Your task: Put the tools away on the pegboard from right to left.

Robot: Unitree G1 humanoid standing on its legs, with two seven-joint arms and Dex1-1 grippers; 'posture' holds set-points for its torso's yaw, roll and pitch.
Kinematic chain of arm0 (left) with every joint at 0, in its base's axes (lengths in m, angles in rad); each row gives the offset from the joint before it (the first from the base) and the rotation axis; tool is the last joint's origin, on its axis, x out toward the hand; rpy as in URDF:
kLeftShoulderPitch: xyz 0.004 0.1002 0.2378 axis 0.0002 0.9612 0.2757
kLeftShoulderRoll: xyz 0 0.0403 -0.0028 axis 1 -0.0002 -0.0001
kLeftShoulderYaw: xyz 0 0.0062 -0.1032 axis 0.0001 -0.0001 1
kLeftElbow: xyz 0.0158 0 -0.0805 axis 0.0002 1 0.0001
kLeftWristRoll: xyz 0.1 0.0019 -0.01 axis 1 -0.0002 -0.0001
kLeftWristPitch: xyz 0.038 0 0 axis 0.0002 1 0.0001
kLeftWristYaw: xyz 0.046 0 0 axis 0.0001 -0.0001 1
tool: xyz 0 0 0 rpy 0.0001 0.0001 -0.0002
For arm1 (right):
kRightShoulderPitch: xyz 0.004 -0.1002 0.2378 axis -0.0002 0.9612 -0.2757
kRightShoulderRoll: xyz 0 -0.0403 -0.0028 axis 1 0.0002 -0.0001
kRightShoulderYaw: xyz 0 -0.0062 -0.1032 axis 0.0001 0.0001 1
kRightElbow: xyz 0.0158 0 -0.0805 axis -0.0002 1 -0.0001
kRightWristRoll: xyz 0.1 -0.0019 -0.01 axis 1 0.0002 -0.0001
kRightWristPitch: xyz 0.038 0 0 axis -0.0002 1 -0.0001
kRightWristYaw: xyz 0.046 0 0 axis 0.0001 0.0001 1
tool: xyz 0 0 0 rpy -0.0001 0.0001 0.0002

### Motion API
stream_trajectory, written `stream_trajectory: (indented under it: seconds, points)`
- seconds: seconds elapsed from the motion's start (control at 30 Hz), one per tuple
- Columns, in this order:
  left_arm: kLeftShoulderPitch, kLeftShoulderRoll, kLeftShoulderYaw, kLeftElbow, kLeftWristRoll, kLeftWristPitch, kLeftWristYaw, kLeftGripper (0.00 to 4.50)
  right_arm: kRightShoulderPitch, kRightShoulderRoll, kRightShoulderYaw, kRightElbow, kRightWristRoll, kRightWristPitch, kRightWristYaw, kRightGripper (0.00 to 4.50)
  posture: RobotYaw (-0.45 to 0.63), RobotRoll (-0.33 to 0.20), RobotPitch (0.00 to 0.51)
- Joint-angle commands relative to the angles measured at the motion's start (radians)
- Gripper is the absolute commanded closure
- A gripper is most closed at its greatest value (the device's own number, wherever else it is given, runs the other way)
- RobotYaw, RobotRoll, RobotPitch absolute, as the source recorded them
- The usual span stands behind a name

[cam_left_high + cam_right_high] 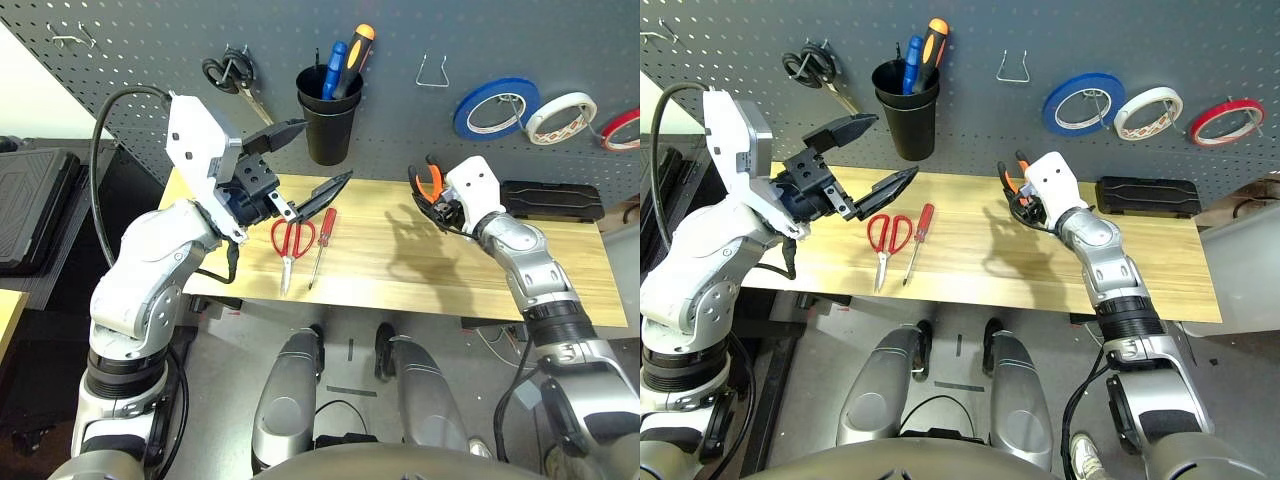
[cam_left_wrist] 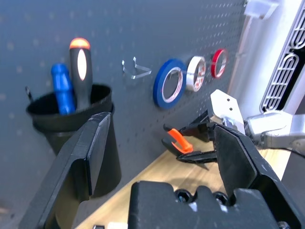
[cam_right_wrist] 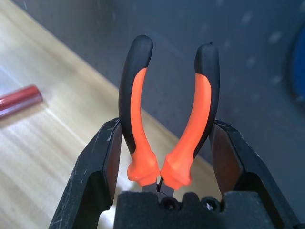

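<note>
My right gripper (image 1: pixel 434 196) is shut on the orange-and-black pliers (image 3: pixel 167 109), handles up, held above the table just in front of the pegboard (image 1: pixel 400 30). An empty wire hook (image 1: pixel 432 72) is up and slightly to the left of them. The red tape ring (image 1: pixel 625 128) hangs on the board at the far right. Red-handled scissors (image 1: pixel 292 240) and a slim red-handled screwdriver (image 1: pixel 322 240) lie side by side on the wooden table (image 1: pixel 400 270). My left gripper (image 1: pixel 326 152) hovers open above the scissors with nothing between its fingers.
A blue tape roll (image 1: pixel 495 108) and a white one (image 1: pixel 560 115) hang left of the red ring. A black cup (image 1: pixel 328 120) on the board holds blue and orange-black screwdrivers. Black-handled scissors (image 1: pixel 230 75) hang at the upper left. A black case (image 1: pixel 552 200) lies at the table's back right.
</note>
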Motion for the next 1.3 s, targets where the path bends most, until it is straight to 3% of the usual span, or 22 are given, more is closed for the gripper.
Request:
stream_trajectory:
  seconds: [0.03, 0.3, 0.47, 0.83, 1.3]
  points:
    - [-0.014, -0.003, 0.001, -0.029, -0.028, 0.018, 0.015, 0.00, 0.028, -0.010, -0.044, -0.075, 0.029, -0.070, -0.012, 1.44, 0.28, 0.000, 0.238]
    - [-0.040, -0.001, 0.002, -0.026, -0.051, 0.030, 0.024, 0.00, 0.095, -0.021, -0.062, -0.277, 0.082, -0.154, 0.028, 1.44, 0.26, 0.000, 0.241]
    - [-0.061, -0.003, 0.002, -0.017, -0.061, 0.032, 0.025, 0.00, 0.100, -0.038, -0.065, -0.305, 0.091, -0.238, 0.054, 1.44, 0.24, 0.000, 0.242]
    - [-0.082, 0.001, -0.002, 0.009, -0.060, 0.023, 0.019, 0.00, -0.053, 0.015, -0.096, -0.242, 0.073, -0.375, -0.071, 1.44, 0.23, 0.000, 0.231]
    - [-0.087, 0.000, -0.007, 0.022, -0.057, 0.020, 0.018, 0.00, -0.260, 0.072, -0.082, -0.267, 0.049, -0.289, -0.170, 1.44, 0.23, 0.000, 0.223]
